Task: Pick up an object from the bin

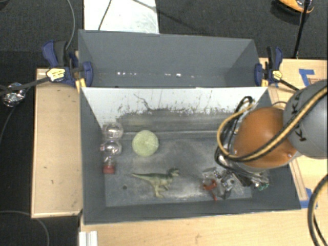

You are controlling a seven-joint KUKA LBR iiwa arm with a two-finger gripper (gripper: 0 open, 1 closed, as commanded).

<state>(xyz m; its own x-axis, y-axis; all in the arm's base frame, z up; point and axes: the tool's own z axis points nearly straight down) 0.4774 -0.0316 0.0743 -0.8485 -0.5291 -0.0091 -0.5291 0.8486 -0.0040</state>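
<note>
My gripper [220,181] is low over the bin floor at the front right, under the orange dome. A small red bit [208,186] shows at its left tip, and I cannot tell whether it is a loose thing or part of the gripper. The nearest loose thing is a green toy dinosaur [156,178], lying on the floor to the gripper's left with its head towards it and a clear gap between them. A pale green ball [145,142] rests further back and to the left.
A clear bulbous bottle with a red cap [110,148] lies along the bin's left wall. The arm with its cables covers the bin's right side. The sloped back wall rises behind the ball.
</note>
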